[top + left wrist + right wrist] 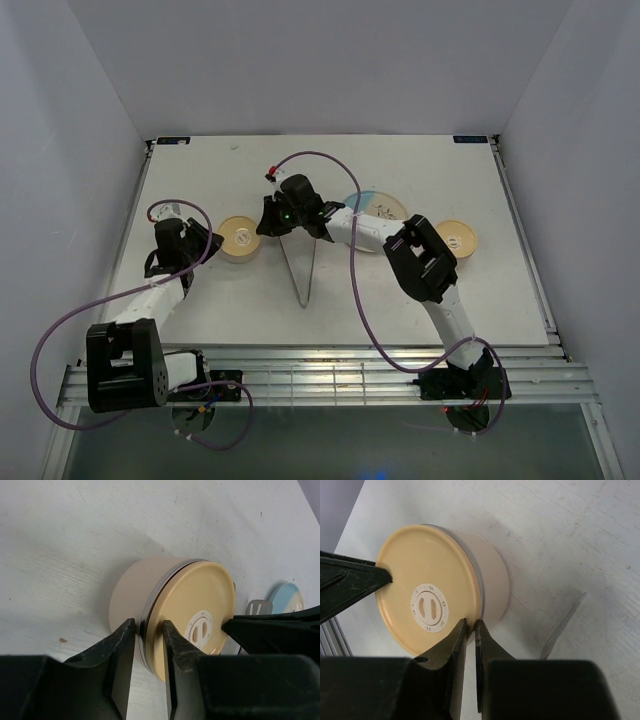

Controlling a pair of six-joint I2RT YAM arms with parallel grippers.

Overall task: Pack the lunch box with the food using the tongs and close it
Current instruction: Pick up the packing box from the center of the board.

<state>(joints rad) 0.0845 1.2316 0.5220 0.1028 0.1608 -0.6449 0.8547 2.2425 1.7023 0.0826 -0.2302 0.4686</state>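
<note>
The lunch box is a round cream tub with a yellow lid that has a white dial, and it stands left of centre. My left gripper straddles the lid's rim on the left side, one finger on the lid top and one against the wall. On the opposite side, my right gripper is shut on the lid's thin edge. The silver tongs lie in a V on the table just right of the box, untouched. I cannot make out the food.
A blue-and-white plate sits behind the right arm, partly hidden by it. A second round cream container stands to the right. White walls enclose the table on three sides. Purple cables loop over both arms.
</note>
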